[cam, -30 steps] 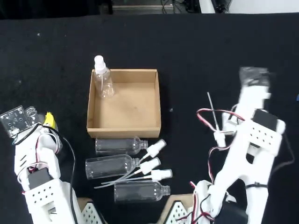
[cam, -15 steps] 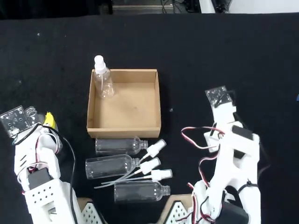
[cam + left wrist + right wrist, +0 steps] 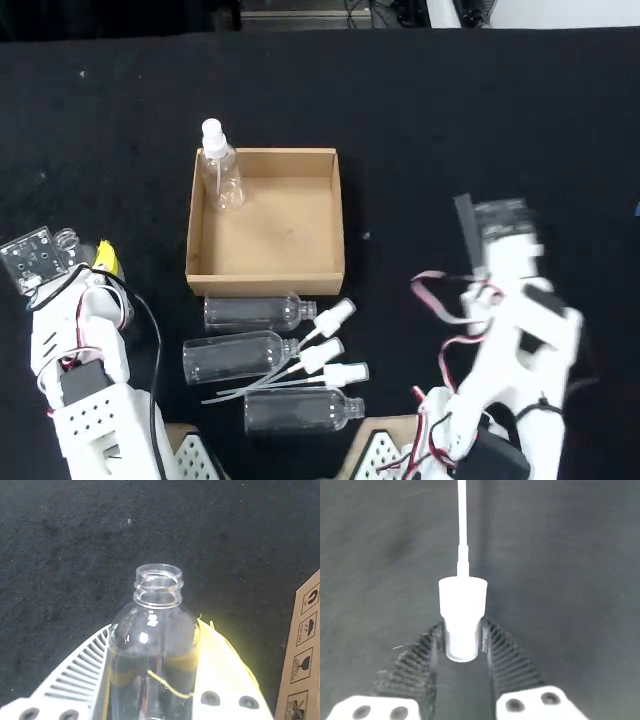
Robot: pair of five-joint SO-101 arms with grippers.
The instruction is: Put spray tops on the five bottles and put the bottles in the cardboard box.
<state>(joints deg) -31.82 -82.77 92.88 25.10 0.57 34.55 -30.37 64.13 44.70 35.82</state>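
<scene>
In the left wrist view my left gripper (image 3: 155, 630) is shut on a clear, uncapped bottle (image 3: 155, 650) with its open neck pointing away. The high view has this bottle (image 3: 67, 240) at the table's left, left of the cardboard box (image 3: 265, 278). My right gripper (image 3: 462, 632) is shut on a white spray top (image 3: 463, 611), its thin tube (image 3: 462, 520) pointing forward. The right arm (image 3: 515, 310) hovers right of the box. One capped bottle (image 3: 220, 172) stands in the box's back left corner.
Three uncapped bottles (image 3: 255, 311) (image 3: 235, 357) (image 3: 300, 410) lie in front of the box with three loose spray tops (image 3: 335, 315) (image 3: 322, 352) (image 3: 345, 374) beside their necks. A box wall (image 3: 302, 645) borders the left wrist view. Black cloth covers the table.
The right arm has come down a little and shut its gripper on the spray top. The left arm and its bottle have kept still.
</scene>
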